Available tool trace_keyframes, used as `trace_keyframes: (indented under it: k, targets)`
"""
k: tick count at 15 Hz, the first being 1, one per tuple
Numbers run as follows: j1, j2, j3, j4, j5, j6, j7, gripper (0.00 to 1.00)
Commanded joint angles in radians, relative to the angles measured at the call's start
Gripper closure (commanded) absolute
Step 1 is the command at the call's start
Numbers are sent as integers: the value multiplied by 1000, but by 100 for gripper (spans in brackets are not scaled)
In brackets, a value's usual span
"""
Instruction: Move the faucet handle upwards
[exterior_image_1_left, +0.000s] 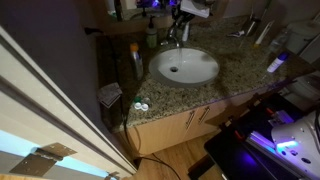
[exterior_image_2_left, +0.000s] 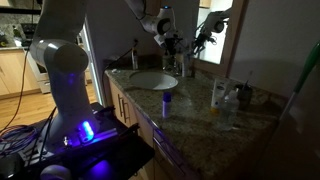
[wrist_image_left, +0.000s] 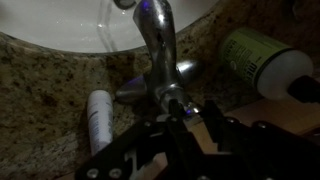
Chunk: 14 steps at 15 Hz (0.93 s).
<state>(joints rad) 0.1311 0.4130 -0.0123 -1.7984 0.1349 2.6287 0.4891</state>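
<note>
From my seat, the wrist view puts me right over the short silver chrome faucet (wrist_image_left: 155, 45), whose spout runs up the picture toward the white oval ceramic basin (wrist_image_left: 60, 25). The small shiny chrome faucet handle (wrist_image_left: 172, 93) tops the faucet body at the back edge of the basin, on the speckled brown granite countertop (wrist_image_left: 40, 90). It lies right at the front of my black Robotiq gripper (wrist_image_left: 185, 128), which comes in from the bottom of that view. The fingers seem to stand on either side of the lever's end, but the picture is dark and blurred there. They are spread a little way, but I cannot tell whether they have hold of the lever. Just beside the faucet on one side is a green plastic soap bottle (wrist_image_left: 255, 60) with a white top. On the other side a small white cylindrical container (wrist_image_left: 98, 115) rests on the granite. In both exterior views the gripper (exterior_image_1_left: 179, 22) (exterior_image_2_left: 170, 42) hangs low over the faucet behind the basin (exterior_image_1_left: 195, 70) (exterior_image_2_left: 150, 80). The lever itself is too small there for me to make out. In an exterior view the white Panda arm (exterior_image_2_left: 62, 60) rises in the foreground and reaches across to the sink, with a wall mirror (exterior_image_2_left: 212, 35) behind the counter. Farther along the granite, well apart from the faucet, stands a cluster of pale bottles (exterior_image_2_left: 225, 100). A small blue-lit cylinder (exterior_image_2_left: 168, 100) stands near the counter's front edge.
</note>
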Motion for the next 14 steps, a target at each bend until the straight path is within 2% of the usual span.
trace_keyframes:
  k: [1,5,7,9,12,13,14]
  targets:
    - [-3,-154,-4,-114,42,89,24,93]
    - [4,-285,-23,-148,2,126,63,93]
    - [-21,-366,6,-156,39,12,9,44]
    - [-37,-437,24,-171,111,-164,-80,40]
    - [-54,-515,7,-248,161,-353,-161,20]
    - [-47,-460,24,-163,122,-292,-93,37]
    - [-55,-482,22,-189,133,-332,-114,31]
